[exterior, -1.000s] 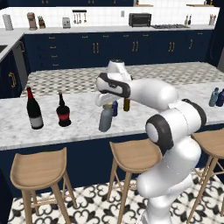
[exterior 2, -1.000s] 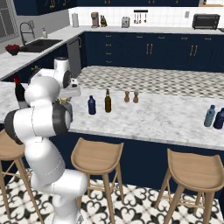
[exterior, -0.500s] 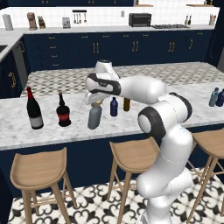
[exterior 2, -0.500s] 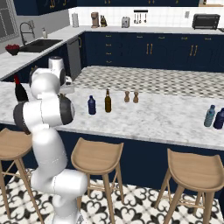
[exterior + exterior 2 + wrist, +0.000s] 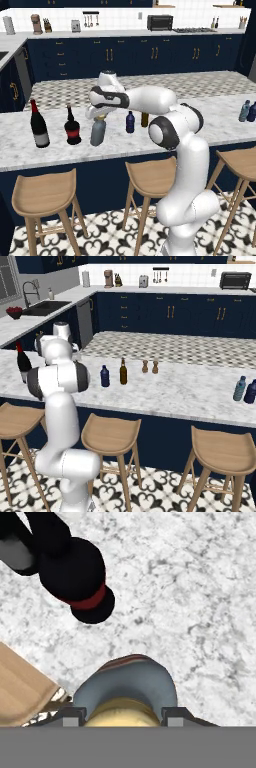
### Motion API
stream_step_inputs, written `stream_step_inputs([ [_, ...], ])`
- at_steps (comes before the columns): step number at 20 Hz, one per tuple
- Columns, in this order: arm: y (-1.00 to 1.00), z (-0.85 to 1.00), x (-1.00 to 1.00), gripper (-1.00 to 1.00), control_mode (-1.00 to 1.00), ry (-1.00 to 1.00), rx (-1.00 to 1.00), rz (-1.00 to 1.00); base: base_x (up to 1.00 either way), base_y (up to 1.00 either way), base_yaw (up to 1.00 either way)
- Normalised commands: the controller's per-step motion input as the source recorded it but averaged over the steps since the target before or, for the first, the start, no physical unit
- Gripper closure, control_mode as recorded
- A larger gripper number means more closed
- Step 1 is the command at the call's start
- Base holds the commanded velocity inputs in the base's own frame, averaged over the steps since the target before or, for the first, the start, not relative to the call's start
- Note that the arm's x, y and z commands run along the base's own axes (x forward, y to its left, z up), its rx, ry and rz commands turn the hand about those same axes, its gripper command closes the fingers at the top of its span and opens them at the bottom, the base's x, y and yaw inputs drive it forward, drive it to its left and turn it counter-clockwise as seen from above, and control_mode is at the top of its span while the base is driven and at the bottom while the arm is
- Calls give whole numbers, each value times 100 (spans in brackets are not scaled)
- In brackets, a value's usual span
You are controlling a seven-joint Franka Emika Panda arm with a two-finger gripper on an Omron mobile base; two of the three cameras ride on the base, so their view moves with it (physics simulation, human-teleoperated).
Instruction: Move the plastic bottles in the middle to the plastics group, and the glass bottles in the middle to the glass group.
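A white robot arm reaches left over a marble counter [image 5: 210,130] in a dark blue kitchen. Its gripper [image 5: 100,113] is pinched on the tan cap of a stout grey translucent bottle [image 5: 98,131], one finger on each side, as the hand view shows from above. The bottle hangs or stands upright near the counter's front edge, just beside the glass group; whether its base touches the marble cannot be told.

The glass group counts two: a tall dark wine bottle [image 5: 39,125] with a red top toward the left end, and a squat dark bottle [image 5: 72,128] with a red label next to it.

Still in the middle are two bottles, side by side: one small navy-blue bottle [image 5: 130,122] and one slim amber-brown bottle [image 5: 123,372]. At the far right end stands the plastics group, two blue bottles [image 5: 246,389], one paler.

This looks like the delivery step for the first glass bottle. The next move probably calls for setting it down, spreading the fingers, and lifting straight up without knocking the squat bottle. Three wooden stools [image 5: 46,193] line the front.
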Motion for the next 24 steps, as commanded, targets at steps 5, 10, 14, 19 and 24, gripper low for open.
stream_step_inputs([
  [5,32,-19,38,100,-100,0,1,0,0,0,0],
  [10,13,-30,30,100,-100,0,0,0,0,0,0],
  [14,4,-39,29,100,-100,0,0,0,0,0,0],
  [19,0,-36,17,100,-100,0,0,0,0,0,0],
  [24,-7,-31,-20,-100,-100,0,-2,0,0,0,0],
])
